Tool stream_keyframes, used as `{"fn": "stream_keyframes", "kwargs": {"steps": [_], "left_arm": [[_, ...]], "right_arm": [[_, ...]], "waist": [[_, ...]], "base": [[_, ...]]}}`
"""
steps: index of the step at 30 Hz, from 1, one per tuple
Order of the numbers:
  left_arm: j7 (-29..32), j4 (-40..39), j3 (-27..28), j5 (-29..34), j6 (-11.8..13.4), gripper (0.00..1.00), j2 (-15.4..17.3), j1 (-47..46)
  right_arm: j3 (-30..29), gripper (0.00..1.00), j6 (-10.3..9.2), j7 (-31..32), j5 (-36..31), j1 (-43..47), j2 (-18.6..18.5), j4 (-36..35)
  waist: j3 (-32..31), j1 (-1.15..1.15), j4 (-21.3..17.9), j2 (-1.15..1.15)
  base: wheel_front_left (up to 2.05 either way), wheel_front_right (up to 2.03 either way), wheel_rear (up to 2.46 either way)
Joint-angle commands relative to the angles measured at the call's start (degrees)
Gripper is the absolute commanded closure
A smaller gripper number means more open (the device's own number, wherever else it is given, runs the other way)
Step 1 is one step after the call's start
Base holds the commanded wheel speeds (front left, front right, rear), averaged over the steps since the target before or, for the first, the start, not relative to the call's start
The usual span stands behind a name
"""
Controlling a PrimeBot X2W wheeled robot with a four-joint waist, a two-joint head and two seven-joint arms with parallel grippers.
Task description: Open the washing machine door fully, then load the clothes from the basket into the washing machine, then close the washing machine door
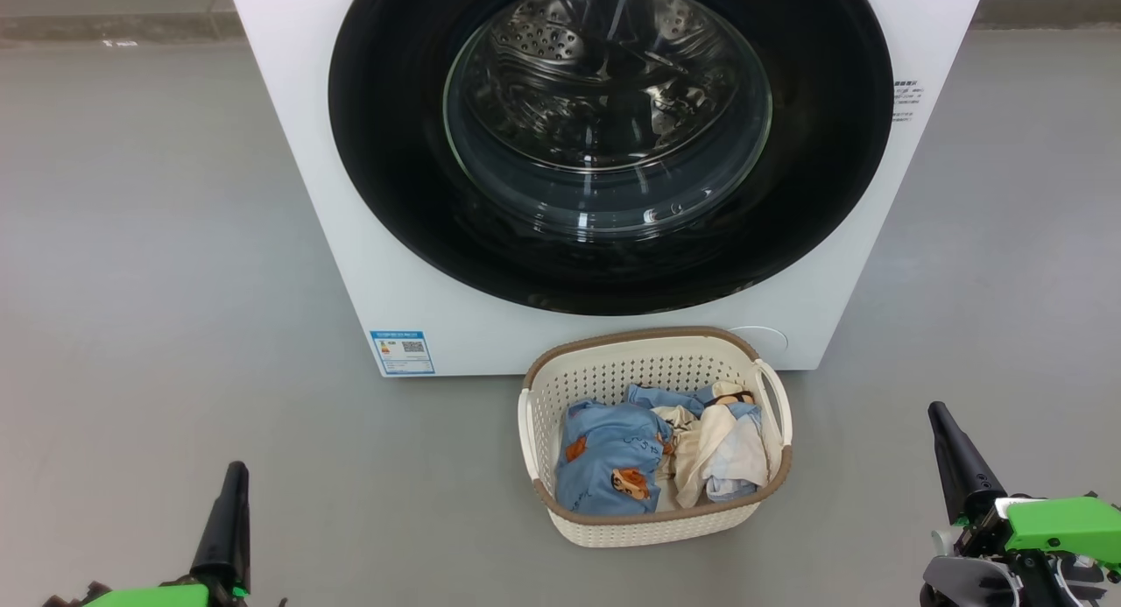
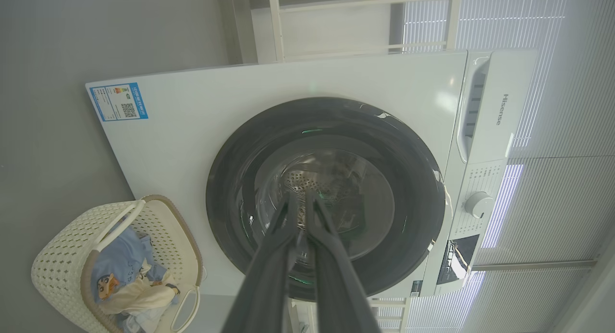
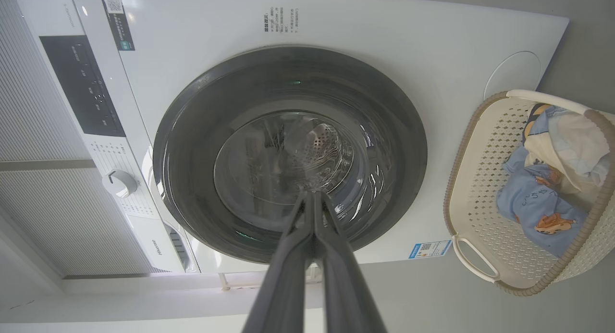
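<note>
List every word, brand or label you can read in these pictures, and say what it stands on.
"Hisense": on the drawer front of the washing machine.
Blue label sticker: print and QR code too small to read.
Grey print on the machine's front: too small to read.
Control panel markings: blurred.

Floor: smooth matte grey floor (image 1: 149, 265)
Window: white horizontal slatted blinds (image 2: 571, 213), daylight glowing through
Furniture: white metal rail rack (image 2: 276, 25)
</note>
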Motion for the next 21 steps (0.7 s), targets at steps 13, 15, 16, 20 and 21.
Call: {"fn": "stream_keyframes", "kwargs": {"steps": [13, 15, 16, 20, 21], "left_arm": [[-0.1, 2.3, -0.4, 0.0, 0.0, 0.0, -0.5, 1.9], [-0.3, 2.3, -0.5, 0.1, 0.0, 0.0, -0.6, 2.0], [-0.5, 2.1, -0.6, 0.2, 0.0, 0.0, -0.6, 2.0], [-1.2, 1.7, -0.8, 0.7, 0.0, 0.0, -0.4, 1.9], [-1.3, 1.6, -0.9, 0.8, 0.0, 0.0, -0.4, 2.0]], "right_arm": [[0.1, 0.0, -0.01, 0.0, 0.0, 1.8, 1.0, 2.9], [0.3, 0.0, -0.01, -0.3, 0.0, 1.9, 1.0, 2.9], [0.3, 0.0, 0.0, -0.5, -0.1, 1.9, 1.0, 2.8], [0.4, 0.0, 0.01, -1.2, -0.6, 1.8, 0.9, 2.6], [0.4, 0.0, 0.01, -1.3, -0.8, 1.8, 0.9, 2.6]], "waist": [[0.0, 0.0, 0.0, 0.0], [0.1, 0.0, 0.0, 0.0], [0.1, 0.01, 0.0, 0.0], [-0.1, 0.13, 0.0, 0.0], [-0.1, 0.12, 0.0, 0.0]], "base": [[0.0, 0.0, 0.0], [0.0, 0.0, 0.0], [0.0, 0.0, 0.0], [0.0, 0.0, 0.0], [0.0, 0.0, 0.0]]}}
